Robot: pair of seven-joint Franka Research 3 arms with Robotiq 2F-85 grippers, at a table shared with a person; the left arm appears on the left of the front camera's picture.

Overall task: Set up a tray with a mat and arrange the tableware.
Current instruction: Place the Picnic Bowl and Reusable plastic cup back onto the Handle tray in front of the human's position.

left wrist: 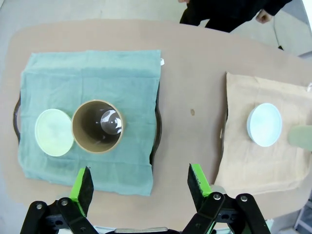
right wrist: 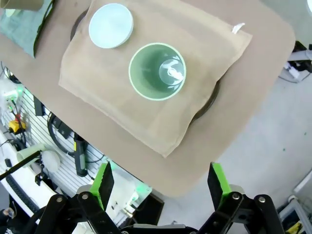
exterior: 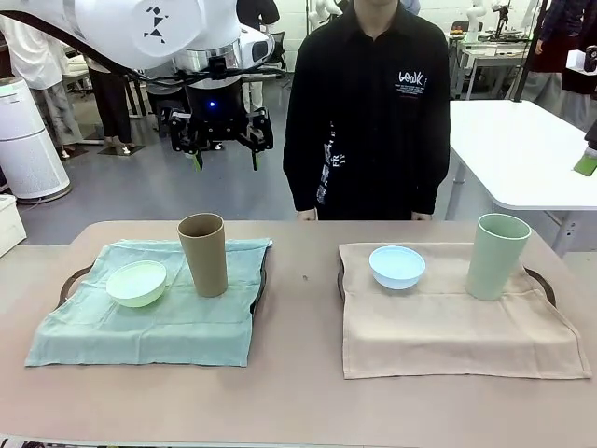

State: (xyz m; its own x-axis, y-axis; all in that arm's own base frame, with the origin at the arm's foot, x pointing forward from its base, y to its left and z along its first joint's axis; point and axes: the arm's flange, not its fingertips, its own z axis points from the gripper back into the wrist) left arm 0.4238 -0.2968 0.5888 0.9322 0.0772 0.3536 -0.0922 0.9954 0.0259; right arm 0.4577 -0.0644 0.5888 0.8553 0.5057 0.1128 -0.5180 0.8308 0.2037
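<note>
Two dark trays sit side by side on the table. The left tray (exterior: 258, 289) carries a green mat (exterior: 140, 327) with a pale green bowl (exterior: 137, 283) and an upright tan-brown cup (exterior: 203, 254). The right tray (exterior: 541, 280) carries a beige mat (exterior: 448, 327) with a light blue bowl (exterior: 397, 266) and a pale green cup (exterior: 499, 256). My left gripper (exterior: 226, 149) hangs open high above the left tray, looking down on the tan-brown cup (left wrist: 97, 126) and the green bowl (left wrist: 53, 132). My right gripper (right wrist: 161, 184) is open well above the pale green cup (right wrist: 157, 71) and the blue bowl (right wrist: 111, 25).
A person (exterior: 368, 112) in black stands at the table's far edge, hands down by the rim. A bare strip of the table (exterior: 303, 308) separates the two trays. A white table (exterior: 522, 140) stands behind at the right, and a white appliance (exterior: 28, 140) at the left.
</note>
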